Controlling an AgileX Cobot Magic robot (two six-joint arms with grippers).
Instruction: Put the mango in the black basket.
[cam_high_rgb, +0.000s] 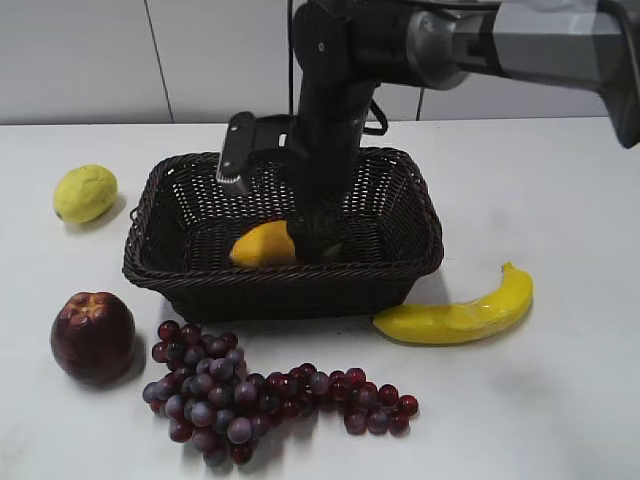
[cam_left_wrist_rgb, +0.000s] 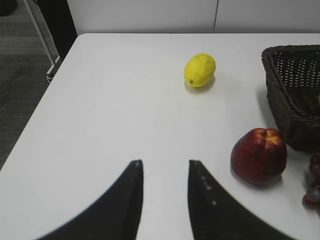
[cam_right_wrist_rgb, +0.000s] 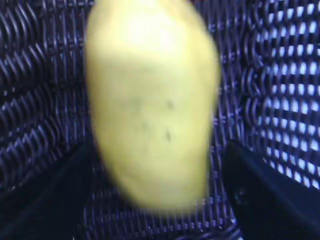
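Note:
The orange-yellow mango (cam_high_rgb: 262, 245) lies on the floor of the black basket (cam_high_rgb: 280, 285), which stands mid-table. My right gripper (cam_high_rgb: 318, 240) reaches down into the basket at the mango's right end. In the right wrist view the mango (cam_right_wrist_rgb: 150, 110) fills the space between the spread fingers of the right gripper (cam_right_wrist_rgb: 157, 150), with wicker (cam_right_wrist_rgb: 30, 75) showing around it and a small gap at the right finger, so the gripper looks open. My left gripper (cam_left_wrist_rgb: 165, 162) is open and empty over bare table, left of the basket (cam_left_wrist_rgb: 292, 100).
A lemon (cam_high_rgb: 85, 192) lies left of the basket, also in the left wrist view (cam_left_wrist_rgb: 200, 70). A dark red apple (cam_high_rgb: 93, 337) and grapes (cam_high_rgb: 260, 395) lie in front, a banana (cam_high_rgb: 460, 312) at front right. The table's left edge (cam_left_wrist_rgb: 45, 100) drops to floor.

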